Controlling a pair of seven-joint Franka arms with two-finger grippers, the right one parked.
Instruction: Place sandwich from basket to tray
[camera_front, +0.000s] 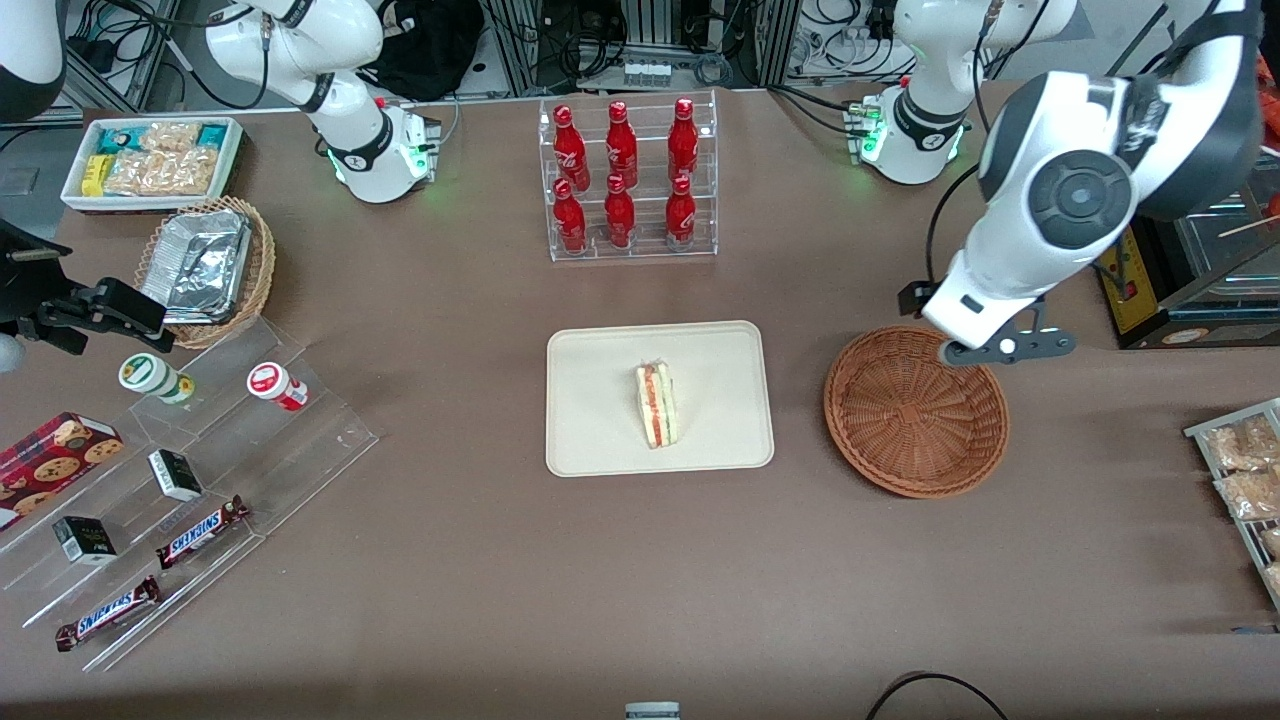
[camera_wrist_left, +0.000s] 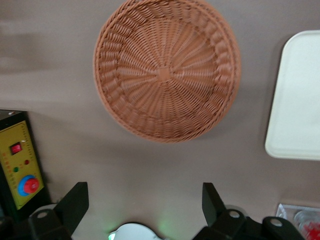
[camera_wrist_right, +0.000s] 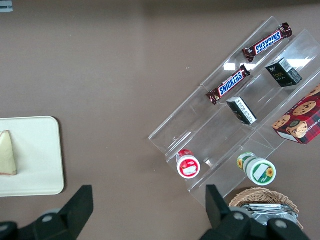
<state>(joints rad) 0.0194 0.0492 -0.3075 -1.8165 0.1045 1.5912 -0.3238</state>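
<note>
1. The sandwich (camera_front: 657, 404) lies on the cream tray (camera_front: 590, 440), roughly at its middle, standing on one long edge with the red and green filling facing up. The reddish-brown wicker basket (camera_front: 915, 412) beside the tray is empty. By the look of it, the placing itself is done.
2. The left arm's gripper (camera_wrist_left: 145, 202) hangs above the table just off the basket's rim, on the side farther from the front camera. Its fingers (camera_wrist_left: 75, 200) are spread wide with nothing between them.
3. What is left, I'd judge, is a clean retreat: lift straight up and draw back toward the arm's own base, keeping the fingers clear of the basket rim so the light wicker is not dragged.
4. There is open brown table between basket and tray. The rack of red bottles (camera_front: 625, 175) stands well apart from the gripper. The control box (camera_wrist_left: 20, 167) with the red button sits close by and is another thing to avoid.
</note>
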